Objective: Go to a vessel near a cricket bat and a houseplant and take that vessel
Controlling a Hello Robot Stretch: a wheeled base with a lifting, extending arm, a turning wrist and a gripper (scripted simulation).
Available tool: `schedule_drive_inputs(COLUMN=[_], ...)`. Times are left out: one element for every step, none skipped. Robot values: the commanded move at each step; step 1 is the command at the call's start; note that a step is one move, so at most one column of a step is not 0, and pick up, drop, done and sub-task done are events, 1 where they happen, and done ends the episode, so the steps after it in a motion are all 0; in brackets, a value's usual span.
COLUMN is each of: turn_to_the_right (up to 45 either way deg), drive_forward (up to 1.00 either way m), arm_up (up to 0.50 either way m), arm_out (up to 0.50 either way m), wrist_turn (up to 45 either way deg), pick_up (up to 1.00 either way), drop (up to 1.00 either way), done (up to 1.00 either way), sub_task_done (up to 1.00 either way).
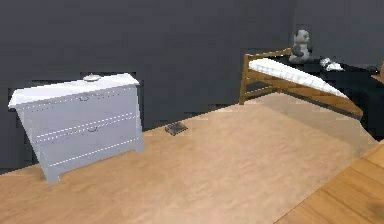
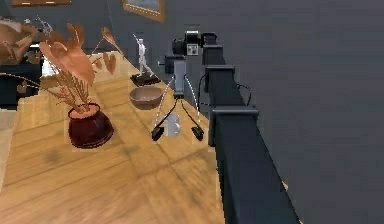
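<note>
Grasp step in hand. Brown bowl [image 2: 148, 97] on worktop [image 2: 130, 185], toward its arm-side edge, near potted houseplant [image 2: 88, 118]. Gripper [image 2: 177, 130] near bowl; fingers [image 2: 160, 127] state and load: cannot tell. Next: line up on bowl rim, then lift.

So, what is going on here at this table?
A robot has its arm stretched over a wooden table. The end effector is near a brown bowl, which stands beside a houseplant in a dark red pot. A small pale thing lies at its far end, so I cannot tell whether anything is held. Ahead are a white dresser and a bed.
</note>
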Motion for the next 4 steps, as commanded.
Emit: schedule_drive_inputs(turn_to_the_right=[0.0, 0.0, 0.0, 0.0], drive_forward=[0.0, 0.0, 0.0, 0.0], arm_up=[0.0, 0.0, 0.0, 0.0], arm_out=[0.0, 0.0, 0.0, 0.0], wrist_turn=[45.0, 45.0, 45.0, 33.0], pick_up=[0.0, 0.0, 0.0, 0.0], drop=[0.0, 0.0, 0.0, 0.0], done=[0.0, 0.0, 0.0, 0.0], sub_task_done=[0.0, 0.0, 0.0, 0.0])
